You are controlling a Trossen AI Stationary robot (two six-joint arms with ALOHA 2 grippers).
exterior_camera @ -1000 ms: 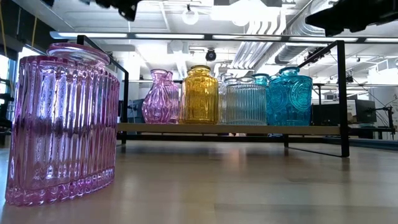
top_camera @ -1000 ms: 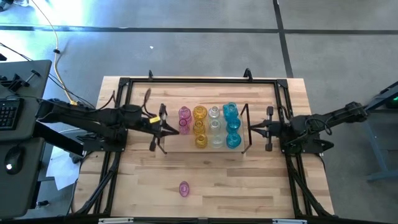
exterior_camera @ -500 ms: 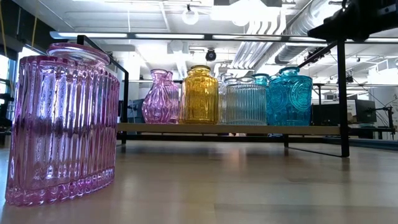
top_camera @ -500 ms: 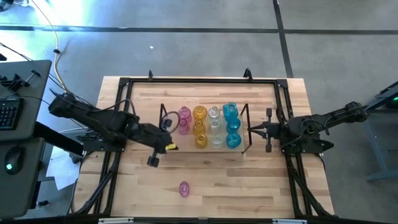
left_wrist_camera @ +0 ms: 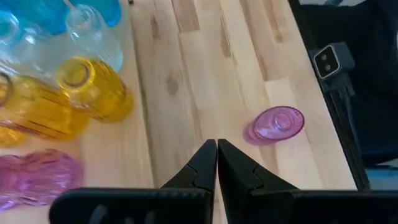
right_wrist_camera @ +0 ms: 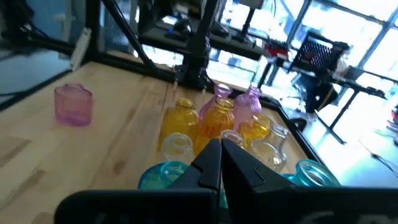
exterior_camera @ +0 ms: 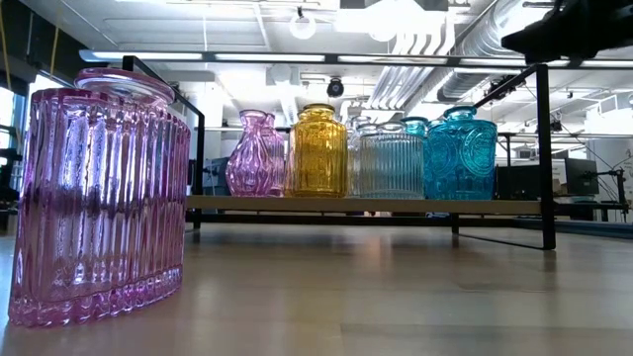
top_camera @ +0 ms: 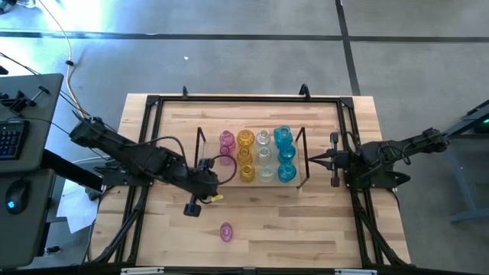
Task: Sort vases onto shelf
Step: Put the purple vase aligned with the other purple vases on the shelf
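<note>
1 pink vase [top_camera: 226,231] stands off shelf [top_camera: 252,180].

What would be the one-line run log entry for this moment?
left hand: shut, empty, between shelf and loose pink vase | right hand: shut, empty, beside shelf

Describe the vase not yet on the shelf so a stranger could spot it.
Start at the shelf of vases in the table's middle, then look toward the table's near edge. The lone pink vase stands there on bare wood, the only one apart from the rows.
</note>
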